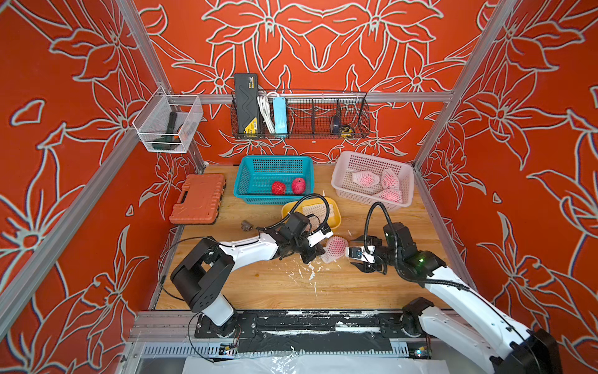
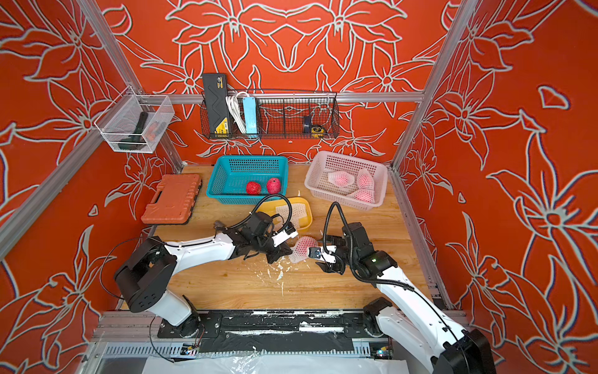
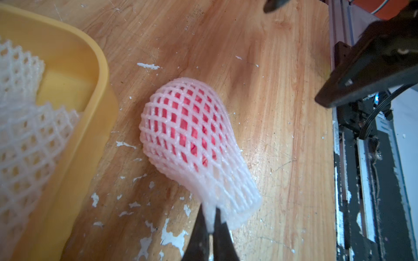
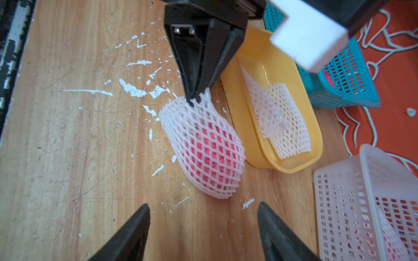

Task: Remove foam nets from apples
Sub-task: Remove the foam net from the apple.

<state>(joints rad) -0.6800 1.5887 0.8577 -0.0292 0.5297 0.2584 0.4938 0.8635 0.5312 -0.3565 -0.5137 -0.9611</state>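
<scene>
A foam net [image 3: 228, 189] still wraps one red apple [image 3: 187, 126] lying on the wooden table in front of the yellow tray [image 1: 338, 213]. My left gripper [image 3: 211, 222] is shut on the net's loose end, at the netted apple's [image 1: 335, 247] left side. My right gripper [image 4: 203, 205] is open just to the right of that apple [image 4: 203, 149], touching nothing. Two bare apples [image 1: 278, 187] [image 1: 298, 185] lie in the teal basket [image 1: 239, 181]. Three netted apples [image 1: 365, 178] sit in the white basket [image 1: 372, 155]. Empty nets [image 4: 282, 122] lie in the yellow tray.
White scratches and worn patches mark the table in front of the grippers. An orange tool case [image 1: 198, 199] lies at the left, with a small brown object [image 1: 246, 225] near it. A wire basket [image 1: 301, 119] and a clear bin [image 1: 166, 124] hang on the walls.
</scene>
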